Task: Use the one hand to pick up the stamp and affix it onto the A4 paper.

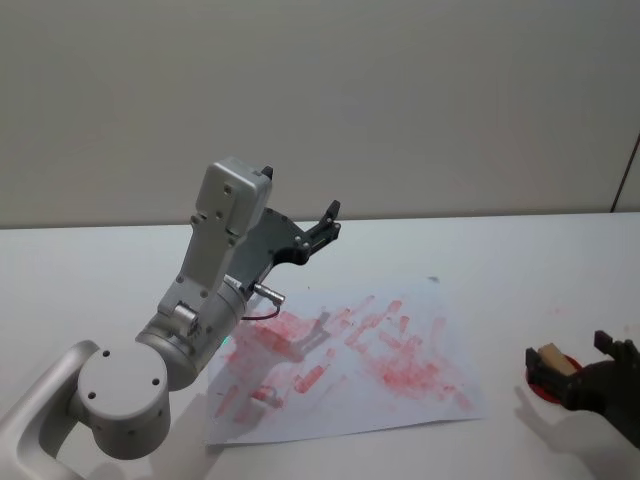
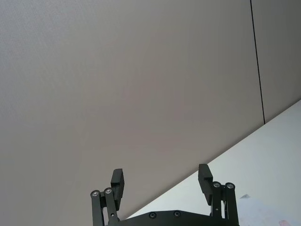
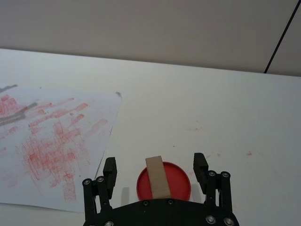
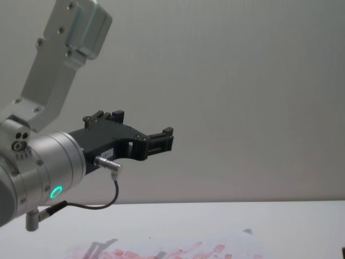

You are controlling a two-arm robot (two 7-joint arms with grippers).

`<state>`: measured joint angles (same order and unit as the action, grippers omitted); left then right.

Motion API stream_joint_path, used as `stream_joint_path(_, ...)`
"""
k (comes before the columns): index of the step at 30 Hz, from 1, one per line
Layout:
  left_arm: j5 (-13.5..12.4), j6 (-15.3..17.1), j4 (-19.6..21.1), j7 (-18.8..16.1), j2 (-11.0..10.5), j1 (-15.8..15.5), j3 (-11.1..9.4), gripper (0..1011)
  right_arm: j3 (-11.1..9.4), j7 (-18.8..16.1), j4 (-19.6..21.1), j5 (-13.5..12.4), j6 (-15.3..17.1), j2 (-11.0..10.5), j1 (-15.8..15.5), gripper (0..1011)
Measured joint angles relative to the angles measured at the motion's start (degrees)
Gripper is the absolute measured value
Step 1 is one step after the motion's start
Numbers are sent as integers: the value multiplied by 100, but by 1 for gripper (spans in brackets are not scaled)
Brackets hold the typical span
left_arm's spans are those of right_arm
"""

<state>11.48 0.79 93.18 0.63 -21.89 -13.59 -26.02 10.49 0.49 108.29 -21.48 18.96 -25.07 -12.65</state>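
Overhead, the left gripper (image 1: pixel 325 222) hovered above the paper's (image 1: pixel 400 390) far edge. The right gripper (image 1: pixel 572 352) sat low at the table's (image 1: pixel 520 260) right, around the stamp (image 1: pixel 552 356), which stood on a red pad (image 1: pixel 545 388) just right of the paper. Left wrist: its fingers (image 2: pixel 117 181) stood wide, holding nothing. Right wrist: fingers (image 3: pixel 109 169) were wide on either side of the stamp, touching neither face. Chest: the left gripper was high above the table
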Motion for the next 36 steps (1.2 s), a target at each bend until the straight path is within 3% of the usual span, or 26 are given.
stream_joint_path(17,0,0,0,0,0,0,0,1001,51,-185,-274,252,379,105,223,1001)
stream_joint_path(20,0,0,0,0,0,0,0,1001,54,-201,-294,271,400,114,242,960)
stream_joint_path(36,0,0,0,0,0,0,0,1001,69,-258,-370,346,482,144,311,490)
